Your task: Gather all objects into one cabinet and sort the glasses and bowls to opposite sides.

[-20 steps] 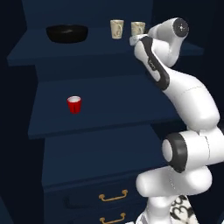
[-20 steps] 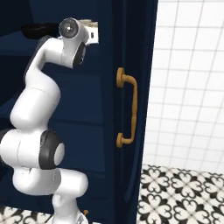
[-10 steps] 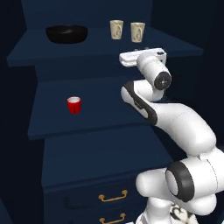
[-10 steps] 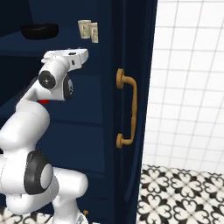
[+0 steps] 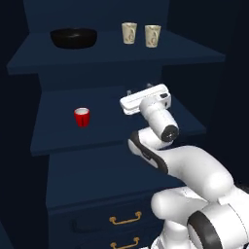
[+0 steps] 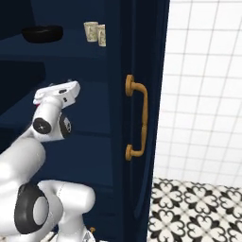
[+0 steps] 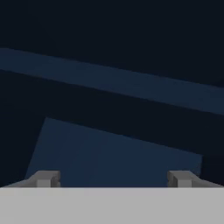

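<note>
On the top shelf of the navy cabinet (image 5: 116, 62) the wide black bowl (image 5: 73, 37) sits at the left and two cream patterned cups (image 5: 129, 33) (image 5: 152, 35) stand at the right. The small red cup (image 5: 81, 117) stands alone on the middle shelf, left of centre. My gripper (image 5: 138, 89) hovers over the middle shelf to the right of the red cup, pointing into the cabinet. It is open with nothing between its fingertips (image 7: 46, 178), which stand wide apart. The bowl (image 6: 42, 33) and cups (image 6: 90, 31) also show in the right base view, above the gripper (image 6: 66, 81).
Drawers with gold handles (image 5: 125, 220) lie below the shelves. The cabinet's side wall carries a long gold handle (image 6: 137, 118) to the right of my arm. Beyond it are a white tiled wall (image 6: 208, 94) and a patterned floor (image 6: 198, 208).
The arm has swung down from the top shelf by the cream cups to the level of the middle shelf. The bowl and all three cups have stayed put.
</note>
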